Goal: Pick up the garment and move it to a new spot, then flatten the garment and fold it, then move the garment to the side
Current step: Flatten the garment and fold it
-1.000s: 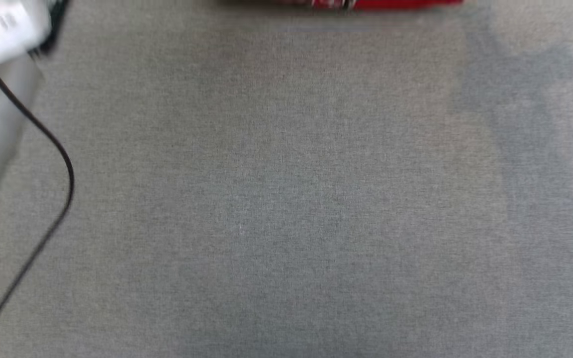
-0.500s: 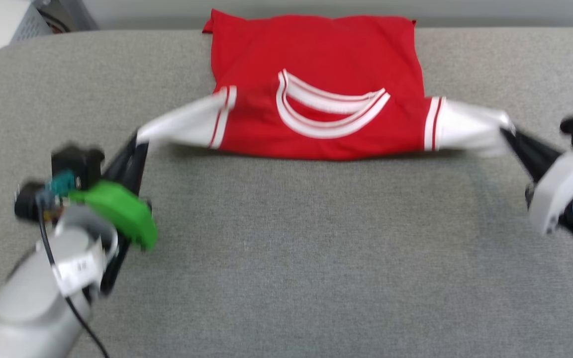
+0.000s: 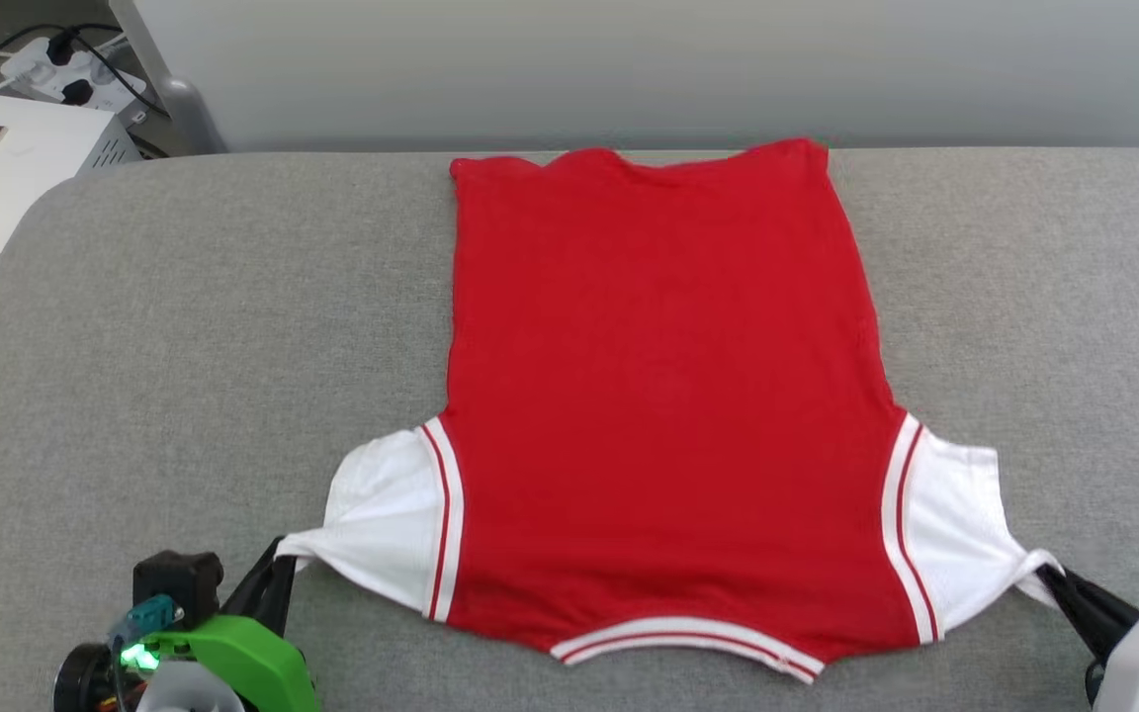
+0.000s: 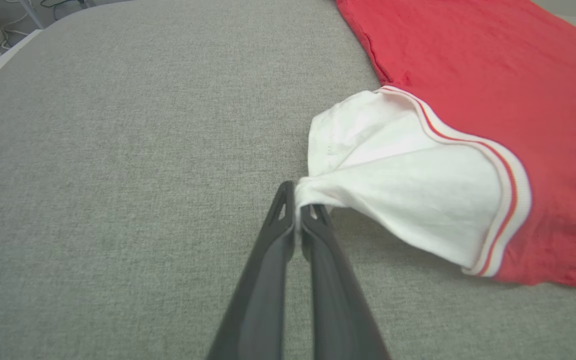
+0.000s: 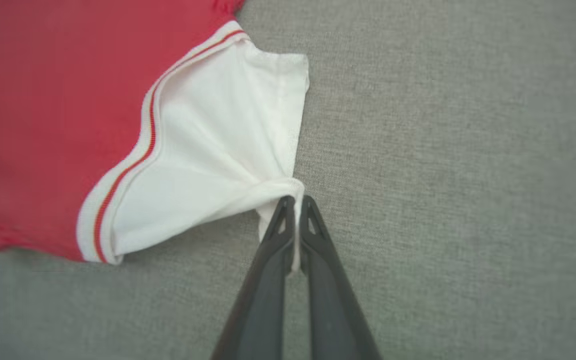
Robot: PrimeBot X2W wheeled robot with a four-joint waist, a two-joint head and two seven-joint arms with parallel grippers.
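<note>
Nearest us, the left gripper [image 3: 281, 562] is clamped on the tip of the left sleeve [image 3: 382, 514], the right gripper [image 3: 1052, 581] pinches the tip of the right sleeve [image 3: 955, 524], and the red garment [image 3: 663, 376] lies spread flat between them, collar nearest, stretching away across the grey cushion [image 3: 184, 326] to its far edge.

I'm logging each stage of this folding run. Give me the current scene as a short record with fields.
garment: red, white sleeves, spread flat, plain side up, collar trim nearest the robot
left gripper: shut on garment, pinching one sleeve tip
right gripper: shut on garment, pinching the other sleeve tip
surface: grey cloth-covered table
folding: not yet begun
</note>
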